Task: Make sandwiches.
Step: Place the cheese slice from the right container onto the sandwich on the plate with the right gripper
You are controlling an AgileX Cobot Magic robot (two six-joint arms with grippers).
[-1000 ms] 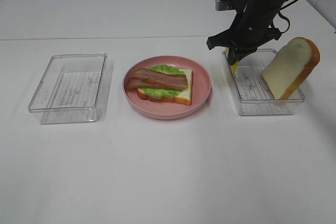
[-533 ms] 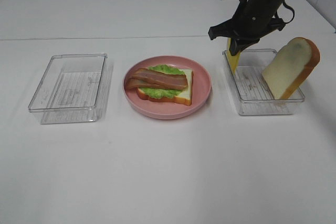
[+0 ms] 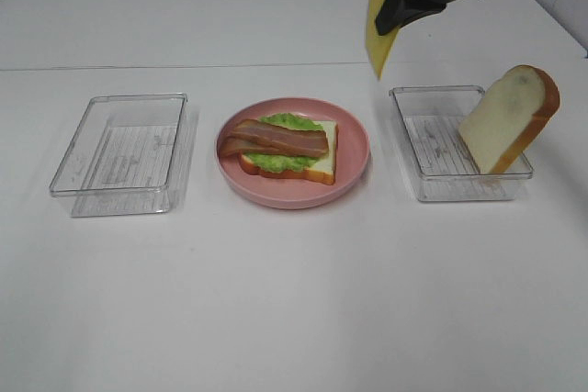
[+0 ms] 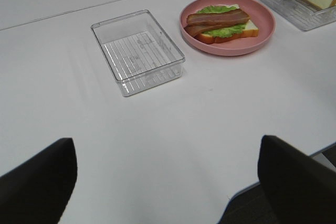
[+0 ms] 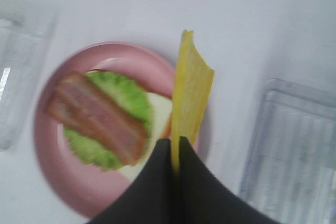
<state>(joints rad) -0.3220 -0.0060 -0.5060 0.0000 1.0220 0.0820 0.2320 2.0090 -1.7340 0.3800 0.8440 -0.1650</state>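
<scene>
Hanging from the closed right end effector [image 3: 397,14] by one pinched edge, the cheese slice [image 3: 377,39] is high over the worktop [image 3: 294,300], near the plate [image 3: 356,149] holding the open sandwich [image 3: 285,147]. That thin grip could slip, dropping it off-target. The left end effector [image 4: 168,182] stands open.

We've got bright, even light here, and the white counter [image 3: 294,300] is almost washed out in the high view. Only faint, soft shadows sit under the round pink plate [image 3: 356,158] and the clear plastic tray [image 3: 119,153]. The right wrist view has motion blur in the background, with the yellow cheese slice [image 5: 190,93] fairly sharp. In the left wrist view, the left gripper [image 4: 167,182] shows as two dark, soft-edged blobs.
</scene>
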